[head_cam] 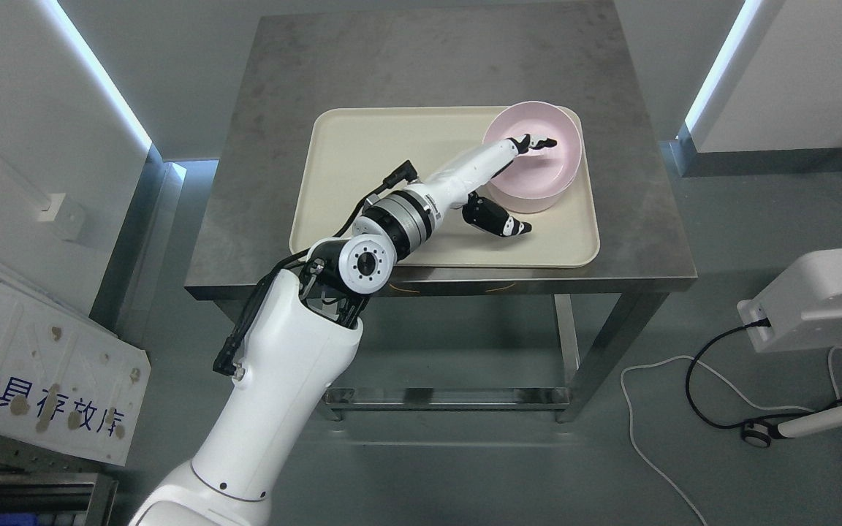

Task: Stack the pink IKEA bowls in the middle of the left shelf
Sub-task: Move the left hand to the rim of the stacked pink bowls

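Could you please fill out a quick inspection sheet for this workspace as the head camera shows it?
Surface: square grey metal table, bearing a beige rectangular plastic tray.
Job's things: one round pink bowl upright in the tray's far right corner; no second bowl seen.
Clutter: nothing seen on the table.
Grippers: left hand, open, straddles the bowl's near rim, fingers inside, thumb outside; right hand not in view.
Cables: black cable and white cable loop on the floor at right.
Surroundings: white device at right; white printed panel at left.
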Motion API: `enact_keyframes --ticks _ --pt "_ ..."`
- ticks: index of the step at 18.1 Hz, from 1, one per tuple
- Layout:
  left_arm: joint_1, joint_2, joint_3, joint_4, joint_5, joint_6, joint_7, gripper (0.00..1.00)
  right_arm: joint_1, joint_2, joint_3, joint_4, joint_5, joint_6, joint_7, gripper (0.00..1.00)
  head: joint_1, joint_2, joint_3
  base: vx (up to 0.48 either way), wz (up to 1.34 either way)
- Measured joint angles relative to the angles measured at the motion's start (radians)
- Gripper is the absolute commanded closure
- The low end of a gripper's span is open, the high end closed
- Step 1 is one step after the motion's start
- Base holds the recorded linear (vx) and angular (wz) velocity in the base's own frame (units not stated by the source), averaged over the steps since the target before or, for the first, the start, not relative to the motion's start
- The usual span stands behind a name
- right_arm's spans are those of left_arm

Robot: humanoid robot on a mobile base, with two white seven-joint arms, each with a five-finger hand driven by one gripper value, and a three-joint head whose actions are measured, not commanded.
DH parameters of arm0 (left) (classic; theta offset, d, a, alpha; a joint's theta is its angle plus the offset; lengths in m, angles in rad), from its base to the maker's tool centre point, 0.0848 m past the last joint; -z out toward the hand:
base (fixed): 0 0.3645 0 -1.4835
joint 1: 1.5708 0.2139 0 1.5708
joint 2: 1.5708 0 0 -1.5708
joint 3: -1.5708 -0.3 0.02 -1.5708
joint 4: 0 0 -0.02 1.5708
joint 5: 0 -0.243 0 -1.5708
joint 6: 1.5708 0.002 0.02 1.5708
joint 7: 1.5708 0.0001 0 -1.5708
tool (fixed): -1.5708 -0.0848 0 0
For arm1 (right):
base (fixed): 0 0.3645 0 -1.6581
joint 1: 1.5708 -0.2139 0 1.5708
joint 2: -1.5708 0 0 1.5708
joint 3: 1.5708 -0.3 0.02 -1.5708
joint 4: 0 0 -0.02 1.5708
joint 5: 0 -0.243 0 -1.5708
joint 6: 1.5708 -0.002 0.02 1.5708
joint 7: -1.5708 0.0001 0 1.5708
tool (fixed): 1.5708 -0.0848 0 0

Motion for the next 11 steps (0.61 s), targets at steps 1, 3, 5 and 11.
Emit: enact_keyframes --ticks 1,3,5,11 --pt "-0.002 0.0 0.002 -0.002 -0.024 0.0 -0.019 0.28 0.0 0.0 0.0 0.0 0.0 0.0 0.0 0.0 0.0 0.0 0.0 0.0 0.0" --pt "-0.006 0.0 0.002 -0.002 -0.059 0.0 -0.057 0.3 0.0 0.0 0.0 0.0 0.0 0.0 0.0 0.0 0.0 0.0 0.0 0.0 0.0" --pt "-0.015 0.0 -0.002 0.002 -0.083 0.001 -0.074 0.34 0.0 0.0 0.0 0.0 0.0 0.0 0.0 0.0 0.0 0.0 0.0 0.0 0.0" --pt "-0.04 0.0 -0.025 0.023 -0.117 -0.035 -0.085 0.61 0.0 0.0 0.0 0.0 0.0 0.0 0.0 0.0 0.0 0.0 0.0 0.0 0.0"
